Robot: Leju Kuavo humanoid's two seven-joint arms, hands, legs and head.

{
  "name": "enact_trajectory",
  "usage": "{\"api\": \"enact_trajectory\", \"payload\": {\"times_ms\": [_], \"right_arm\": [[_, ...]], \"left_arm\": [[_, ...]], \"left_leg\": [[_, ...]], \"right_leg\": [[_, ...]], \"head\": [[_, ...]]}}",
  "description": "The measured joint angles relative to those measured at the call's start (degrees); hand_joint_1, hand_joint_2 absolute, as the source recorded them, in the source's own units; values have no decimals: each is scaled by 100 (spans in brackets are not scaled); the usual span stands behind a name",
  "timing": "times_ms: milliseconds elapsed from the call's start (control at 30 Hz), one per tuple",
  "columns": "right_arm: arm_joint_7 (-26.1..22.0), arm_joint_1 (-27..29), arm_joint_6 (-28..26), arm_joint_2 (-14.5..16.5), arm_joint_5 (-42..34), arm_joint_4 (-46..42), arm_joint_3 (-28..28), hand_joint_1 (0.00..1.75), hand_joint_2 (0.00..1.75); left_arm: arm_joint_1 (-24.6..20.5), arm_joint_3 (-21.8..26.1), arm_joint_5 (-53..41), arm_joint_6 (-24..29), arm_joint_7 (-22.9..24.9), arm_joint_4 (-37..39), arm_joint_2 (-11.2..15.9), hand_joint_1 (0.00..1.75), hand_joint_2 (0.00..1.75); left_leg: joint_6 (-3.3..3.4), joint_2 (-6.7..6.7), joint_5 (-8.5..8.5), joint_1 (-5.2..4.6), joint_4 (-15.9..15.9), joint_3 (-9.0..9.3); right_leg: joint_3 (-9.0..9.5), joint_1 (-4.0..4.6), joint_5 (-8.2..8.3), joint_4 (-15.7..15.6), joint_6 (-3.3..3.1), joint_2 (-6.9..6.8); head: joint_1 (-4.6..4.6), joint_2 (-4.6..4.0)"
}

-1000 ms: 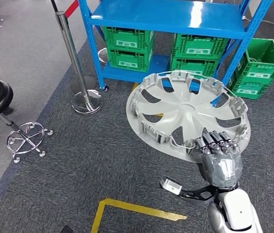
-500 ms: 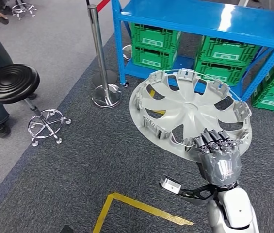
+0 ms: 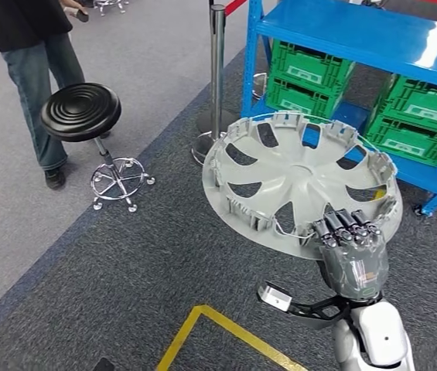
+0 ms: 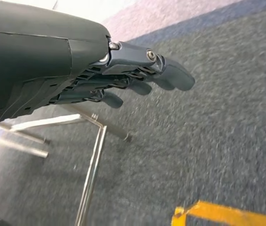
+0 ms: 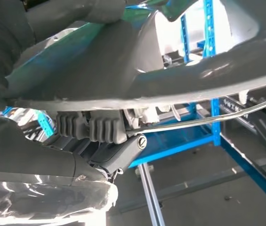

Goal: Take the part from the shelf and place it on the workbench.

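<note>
— Hubcap status?
— Round silver-grey plastic wheel cover [image 3: 300, 182] sits centre-right in my head view, nearly level above the dark carpet, my right hand [image 3: 353, 251] grasping its near rim.
— Left hand?
— Left hand [image 4: 124, 77] hangs released, fingers extended, holding nothing.

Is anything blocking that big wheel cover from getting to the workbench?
No workbench is visible, so the path cannot be judged. The right hand grips the hubcap by its rim; a stool and a person stand off to the left.
</note>
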Motion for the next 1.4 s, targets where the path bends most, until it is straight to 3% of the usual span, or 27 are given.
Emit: {"api": "enact_trajectory", "payload": {"times_ms": [33, 67, 100, 133, 200, 267, 300, 333, 400, 467, 500, 567, 633, 700, 767, 800, 867, 933, 1000, 1067, 1133, 1200, 1267, 1300, 1333, 1400], "right_arm": [[-19, -2, -2, 18, 0, -3, -14, 175, 175], [-36, -3, -3, 37, 0, -5, -25, 175, 175], [-49, -6, -3, 55, 0, -6, -36, 175, 175], [-56, -9, -3, 73, 0, -7, -45, 175, 175], [-66, -10, -3, 95, 0, -9, -62, 175, 175], [-90, -4, -3, 109, 0, -10, -80, 175, 175], [-118, -1, -3, 122, 0, -12, -91, 175, 175], [-153, 3, -3, 141, 0, -21, -105, 175, 175], [-235, 6, -3, 196, 0, -61, -136, 175, 175], [-301, 7, -5, 248, 0, -118, -169, 175, 175], [-333, 8, -7, 274, 0, -144, -185, 175, 175], [-390, 14, -10, 333, 0, -188, -214, 175, 175], [-445, 26, -11, 382, 0, -234, -233, 175, 175], [-509, 43, -14, 404, 0, -275, -278, 175, 175], [-566, 71, -16, 421, 0, -300, -336, 175, 175], [-585, 88, -16, 432, 0, -310, -355, 175, 175], [-608, 113, -16, 453, 0, -335, -375, 175, 175], [-626, 112, -16, 476, 0, -370, -387, 175, 175], [-646, 104, -16, 503, 0, -401, -402, 175, 175], [-666, 98, -16, 539, 0, -420, -420, 175, 175], [-679, 94, -16, 581, 0, -432, -442, 175, 175], [-696, 91, -16, 612, 0, -446, -469, 175, 175], [-731, 92, -16, 631, 0, -453, -499, 175, 175], [-746, 93, -16, 642, 0, -453, -514, 175, 175], [-755, 94, -16, 652, 0, -453, -530, 175, 175], [-767, 91, -16, 678, 0, -454, -560, 175, 175]], "left_arm": [[7, 1, 0, -1, 8, 0, 5, 0, 175], [16, 2, 0, -1, 15, 1, 6, 0, 175], [20, 3, 0, -2, 20, 2, 10, 0, 175], [13, 3, 0, -3, 26, 2, 13, 0, 175], [-13, 3, 0, -7, 42, 3, 14, 0, 175], [-27, 3, 0, -11, 66, 4, 13, 0, 175], [-24, 3, 0, -15, 77, 4, 14, 0, 175], [-20, 3, 0, -18, 85, 4, 17, 0, 175], [-25, 4, 0, -23, 90, 4, 26, 0, 175], [-52, 4, 0, -25, 95, 4, 33, 0, 175], [-59, 4, 0, -26, 100, 4, 37, 0, 175], [-45, 7, 0, -29, 116, 4, 45, 0, 175], [-31, 8, 0, -32, 126, 4, 46, 0, 175], [-51, 8, 0, -37, 130, 4, 46, 0, 175], [-67, 8, 0, -55, 133, 4, 51, 0, 175], [-66, 8, 0, -67, 135, 5, 51, 0, 175], [-61, 8, -1, -94, 139, 8, 51, 0, 175], [-70, 8, -3, -110, 141, 12, 53, 0, 175], [-74, 8, -6, -121, 151, 14, 60, 0, 175], [-55, 8, -8, -132, 171, 17, 73, 0, 175], [-44, 8, -9, -139, 191, 26, 77, 0, 175], [-67, 8, -11, -149, 219, 33, 70, 0, 175], [-84, 8, -14, -171, 253, 36, 67, 0, 175], [-81, 8, -15, -184, 267, 38, 67, 0, 175], [-74, 8, -15, -196, 279, 39, 67, 0, 175], [-68, 8, -15, -207, 288, 39, 69, 0, 175]], "left_leg": [[-31, -61, 10, 14, 4, -29], [-64, -28, -4, 13, 25, -48], [-98, 91, -68, 6, 114, -93], [-135, 263, -189, -2, 310, -187], [-198, 587, -537, 16, 1015, -535], [-234, 665, -709, 57, 1602, -839], [-241, 680, -637, 71, 1616, -848], [-237, 710, -466, 79, 1400, -737], [-194, 920, -93, 48, 645, -326], [-124, 1115, 16, -10, 140, -72], [-93, 1126, -15, -34, 74, -53], [-24, 1005, -9, -26, 23, -56], [46, 873, 14, 3, -29, -29], [91, 728, 22, 14, -44, -18], [105, 558, 19, 3, -42, -11], [105, 469, 18, -2, -41, -4], [97, 290, 13, -2, -32, 20], [66, 130, 0, -6, 0, 15], [4, 1, 12, 7, 30, -44], [-61, -78, 24, 32, 45, -94], [-121, 157, -99, 20, 226, -180], [-178, 517, -407, 21, 820, -468], [-217, 642, -656, 60, 1501, -820], [-226, 662, -644, 75, 1624, -889], [-227, 680, -531, 85, 1537, -849], [-195, 821, -143, 78, 864, -495]], "right_leg": [[10, 1, -7, -18, -12, -59], [19, -4, -1, -31, -32, -127], [35, -10, 1, -46, -59, -205], [51, -18, 1, -61, -88, -290], [67, -4, -19, -63, -133, -468], [76, 4, -41, -60, -149, -644], [86, 4, -52, -60, -147, -724], [103, 4, -66, -59, -139, -797], [150, 15, -103, -58, -104, -926], [173, 46, -138, -52, -55, -1040], [179, 61, -149, -56, -30, -1104], [199, 64, -184, -65, 23, -1173], [113, 44, -362, 165, 59, -923], [-227, 31, -706, 867, 64, -593], [-600, 38, -903, 1538, 65, -501], [-673, 41, -842, 1607, 61, -489], [-500, 36, -413, 1086, 40, -416], [-180, 9, -73, 342, 17, -179], [-29, 2, -31, 42, 3, -49], [0, 11, -26, 13, -26, -151], [34, 2, -16, -20, -85, -293], [62, 10, -27, -36, -135, -462], [70, 27, -47, -34, -156, -633], [77, 32, -57, -34, -159, -714], [88, 35, -69, -34, -155, -790], [127, 41, -101, -35, -133, -925]], "head": [[-1, 0], [-3, 0], [-21, 0], [-43, 0], [-82, 0], [-85, 0], [-85, 0], [-87, 0], [-87, 0], [-88, 0], [-91, 0], [-90, 0], [-83, 0], [-63, 0], [-52, 0], [-52, 0], [-51, 0], [-52, 0], [-54, 0], [-55, 0], [-90, 0], [-130, 0], [-137, 0], [-138, 0], [-139, 0], [-139, 0]]}}
